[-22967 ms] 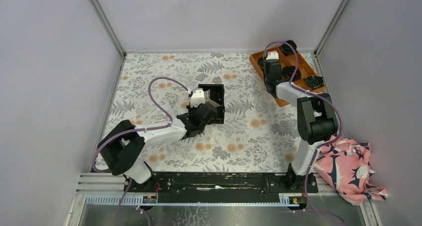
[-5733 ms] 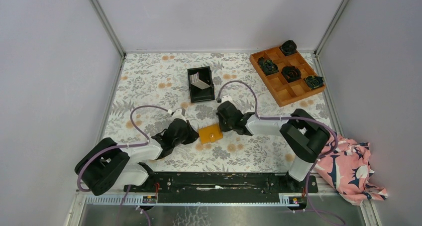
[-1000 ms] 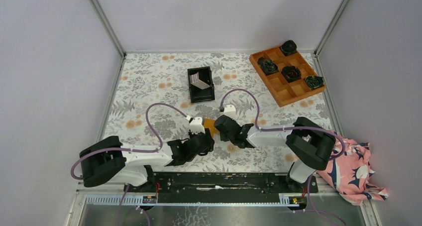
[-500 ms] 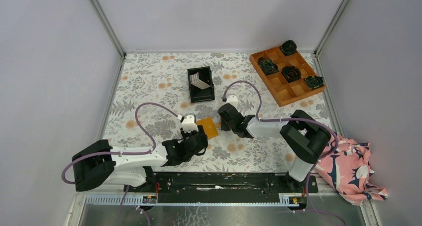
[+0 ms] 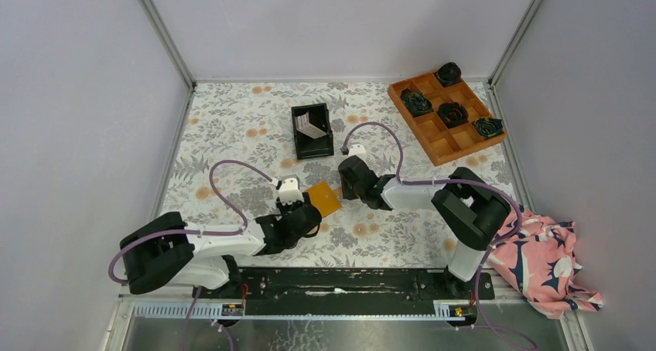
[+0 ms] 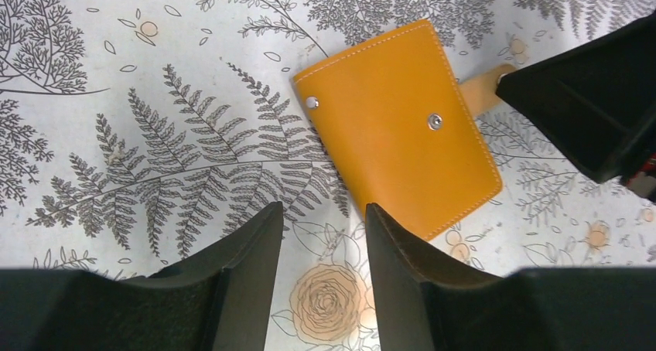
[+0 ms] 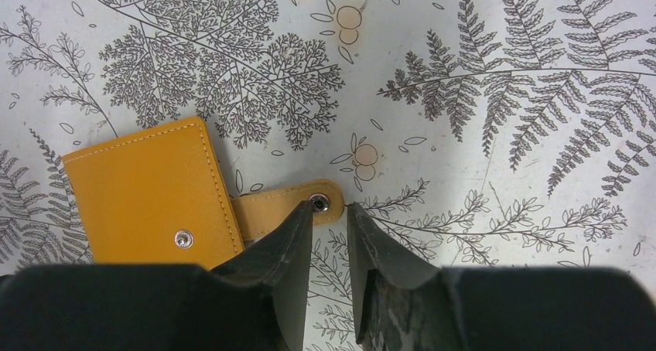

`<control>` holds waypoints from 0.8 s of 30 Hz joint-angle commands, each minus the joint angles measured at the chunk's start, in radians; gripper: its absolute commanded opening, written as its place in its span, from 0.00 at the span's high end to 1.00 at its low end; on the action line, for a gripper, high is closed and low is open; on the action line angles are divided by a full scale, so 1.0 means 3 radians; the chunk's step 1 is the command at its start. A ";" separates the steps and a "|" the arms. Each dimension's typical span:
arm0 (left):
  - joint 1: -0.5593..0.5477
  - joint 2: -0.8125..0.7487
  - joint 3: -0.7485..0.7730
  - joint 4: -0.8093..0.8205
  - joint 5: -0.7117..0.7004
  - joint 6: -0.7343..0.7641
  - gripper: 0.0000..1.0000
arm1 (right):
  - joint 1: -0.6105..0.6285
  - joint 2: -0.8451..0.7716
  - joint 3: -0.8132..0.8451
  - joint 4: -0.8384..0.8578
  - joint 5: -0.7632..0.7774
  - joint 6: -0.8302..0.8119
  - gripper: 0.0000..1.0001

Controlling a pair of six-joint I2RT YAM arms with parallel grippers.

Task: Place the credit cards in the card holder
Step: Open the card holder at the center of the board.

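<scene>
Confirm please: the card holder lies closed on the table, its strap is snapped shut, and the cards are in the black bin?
Not quite. The right wrist view shows the strap unsnapped, sticking out flat beside the card holder. The holder does lie closed on the table, and the cards are in the black bin.

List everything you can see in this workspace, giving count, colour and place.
card holder: one, orange-tan, between the arms, strap unsnapped
credit cards: several, pale, in the bin
bin: one, black, far centre
compartment tray: one, orange, far right corner
rosettes: four, dark, in the tray
cloth: one, pink patterned, near right edge
table cover: one, white with fern print, covering the table
left fingers: two, black, open, beside the card holder
right fingers: two, black, open, at the strap's tip
</scene>
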 commanded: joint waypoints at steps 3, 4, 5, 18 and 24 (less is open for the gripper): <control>0.0136 0.0122 -0.0118 0.0423 0.0022 -0.0010 0.56 | -0.0026 0.0011 -0.0123 -0.0243 -0.0288 -0.0097 0.69; 0.0147 0.0130 -0.0130 0.0461 0.0029 -0.0015 0.58 | -0.0023 0.0004 -0.0136 -0.0227 -0.0307 -0.0100 0.69; 0.0152 0.0136 -0.0140 0.0484 0.0030 -0.0016 0.59 | -0.0023 -0.0006 -0.0149 -0.0211 -0.0325 -0.0102 0.69; 0.0199 0.0203 -0.0229 0.0656 0.0043 -0.0079 0.68 | 0.0034 -0.0116 -0.0229 -0.0103 -0.0545 -0.0105 0.69; 0.0216 0.0239 -0.0323 0.0823 0.0091 -0.0113 0.71 | 0.0138 -0.0153 -0.0241 -0.0137 -0.0480 -0.0053 0.68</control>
